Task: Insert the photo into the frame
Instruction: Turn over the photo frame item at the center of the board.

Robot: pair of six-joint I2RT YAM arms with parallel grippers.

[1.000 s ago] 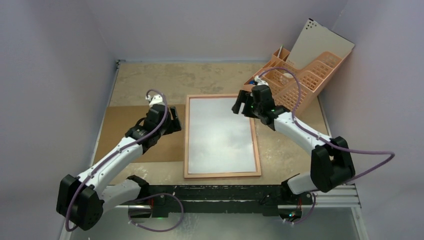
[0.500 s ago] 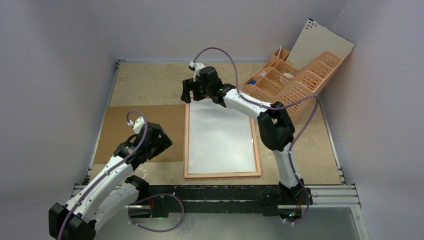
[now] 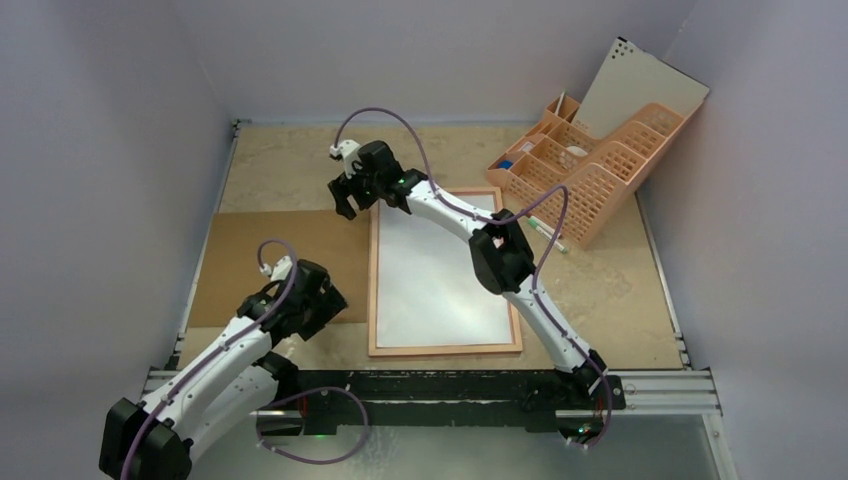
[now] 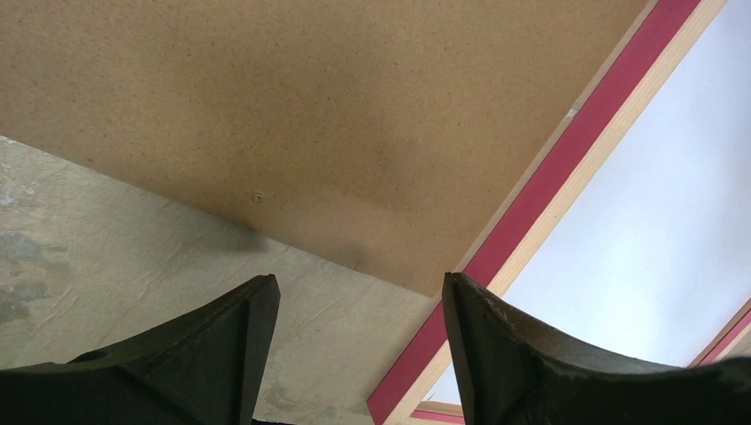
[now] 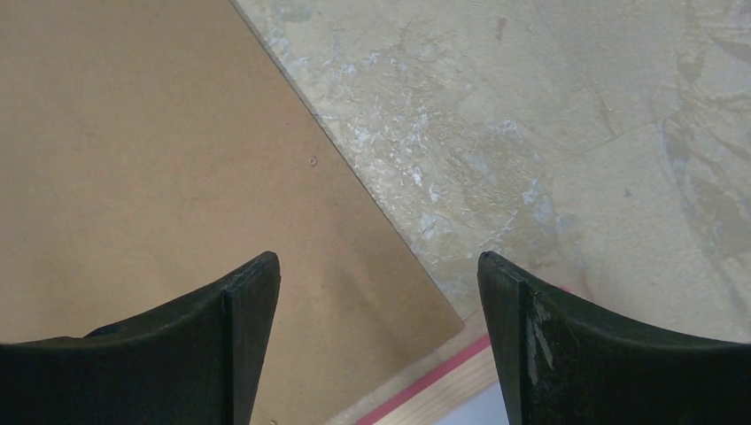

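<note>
My left gripper (image 4: 356, 290), fingers apart, hangs over the brown board (image 3: 250, 260) at its near corner. Beside it the frame (image 3: 445, 349) lies flat, long axis running away from me, with the photo (image 3: 440, 270) inside it, white side up. My right gripper (image 5: 379, 270), fingers apart, hovers at the frame's far-left corner.

Far strip, 10 to 12 o'clock: bare table (image 3: 290, 155) between the back wall and the frame (image 3: 445, 349), partly blocked by the right gripper
2 o'clock: peach desk organiser (image 3: 600, 175) and a leaning perforated panel (image 3: 640, 90) fill the corner; a pen (image 3: 545, 235) lies at its foot
Centre: right arm (image 3: 500, 255) stretches diagonally over the frame, barring the way across
9 o'clock: flat brown backing board (image 3: 260, 260) up against the frame; right gripper (image 5: 376, 257) and left gripper (image 4: 359, 279), jaws spread, hang over its right corners
4 o'clock: bare table between frame and side wall
</note>
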